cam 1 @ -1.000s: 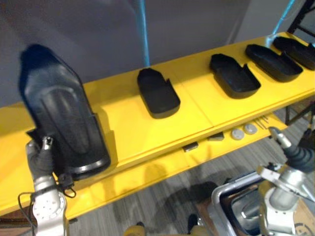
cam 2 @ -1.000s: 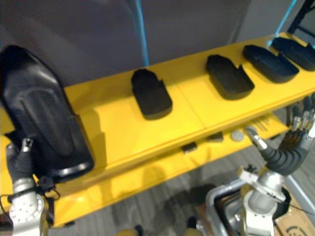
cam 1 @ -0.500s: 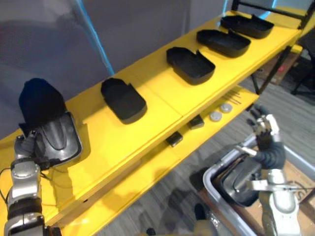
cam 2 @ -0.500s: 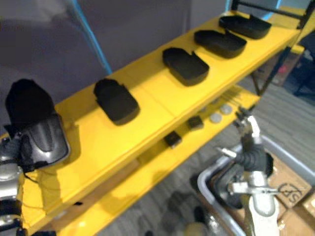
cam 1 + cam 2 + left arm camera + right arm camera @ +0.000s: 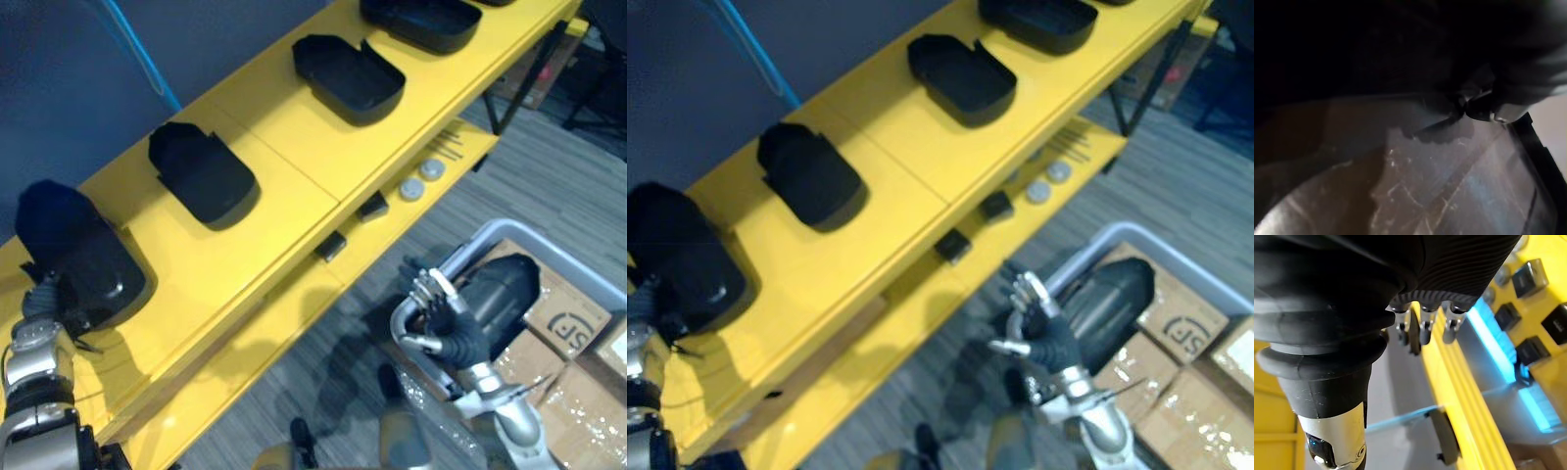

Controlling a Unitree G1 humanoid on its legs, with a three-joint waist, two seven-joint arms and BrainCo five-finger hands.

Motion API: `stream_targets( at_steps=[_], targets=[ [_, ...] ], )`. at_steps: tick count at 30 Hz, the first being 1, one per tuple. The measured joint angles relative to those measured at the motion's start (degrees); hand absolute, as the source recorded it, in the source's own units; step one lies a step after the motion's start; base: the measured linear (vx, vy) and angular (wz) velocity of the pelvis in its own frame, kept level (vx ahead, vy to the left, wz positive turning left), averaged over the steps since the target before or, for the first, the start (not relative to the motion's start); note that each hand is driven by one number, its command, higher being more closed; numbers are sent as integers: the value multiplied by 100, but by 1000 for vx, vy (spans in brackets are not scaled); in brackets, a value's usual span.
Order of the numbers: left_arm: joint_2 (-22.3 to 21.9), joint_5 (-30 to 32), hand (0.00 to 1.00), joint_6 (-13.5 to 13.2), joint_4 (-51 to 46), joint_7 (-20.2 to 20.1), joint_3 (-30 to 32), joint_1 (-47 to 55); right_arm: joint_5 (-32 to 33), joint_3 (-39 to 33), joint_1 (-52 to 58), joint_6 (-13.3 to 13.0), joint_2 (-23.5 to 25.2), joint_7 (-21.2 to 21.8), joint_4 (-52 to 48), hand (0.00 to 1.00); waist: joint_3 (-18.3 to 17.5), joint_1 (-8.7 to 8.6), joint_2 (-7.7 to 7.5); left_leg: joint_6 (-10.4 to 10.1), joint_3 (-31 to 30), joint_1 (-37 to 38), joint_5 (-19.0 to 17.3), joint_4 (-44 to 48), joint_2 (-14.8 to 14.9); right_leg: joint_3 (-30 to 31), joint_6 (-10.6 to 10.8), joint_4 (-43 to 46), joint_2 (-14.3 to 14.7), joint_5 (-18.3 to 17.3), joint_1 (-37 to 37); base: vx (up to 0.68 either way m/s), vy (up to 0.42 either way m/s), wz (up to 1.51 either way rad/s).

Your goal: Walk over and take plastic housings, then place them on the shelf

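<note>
At the left edge of the frame a housing (image 5: 78,259) lay on the yellow shelf (image 5: 284,166), its near end touching the left hand (image 5: 41,305). That hand's fingers clasped it. Four more housings (image 5: 201,178) sat well apart in a row running to the upper right along the same shelf, while at the lower right the right hand (image 5: 446,328) hung with fingers straight and spread, holding nothing, at the rim of a grey bin (image 5: 558,255) with another housing (image 5: 502,294) inside.
</note>
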Motion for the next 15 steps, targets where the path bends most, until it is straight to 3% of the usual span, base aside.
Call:
stream_targets(
  at_steps=[10,11,15],
  targets=[
    [160,-46,100,10,229,56,-217,-295,-38,75,-31,-12,-151,-405,12,0,208,-1,-7,42,-6,-194,-100,266,8,-12,3,90,-23,-17,-81,-28,0,2],
    [193,-41,0,40,235,55,-225,-323,-34,77,-32,-13,-169,-404,12,0,255,-5,-8,41,-5,-196,-105,285,11,-12,7,96,-23,-14,-81,0,0,0],
    [274,-27,0,112,241,69,-231,-366,-31,80,-21,-30,-243,-412,25,0,337,-16,-19,42,-7,-204,-107,290,14,-12,7,97,-21,-13,-85,0,0,0]
  ],
)
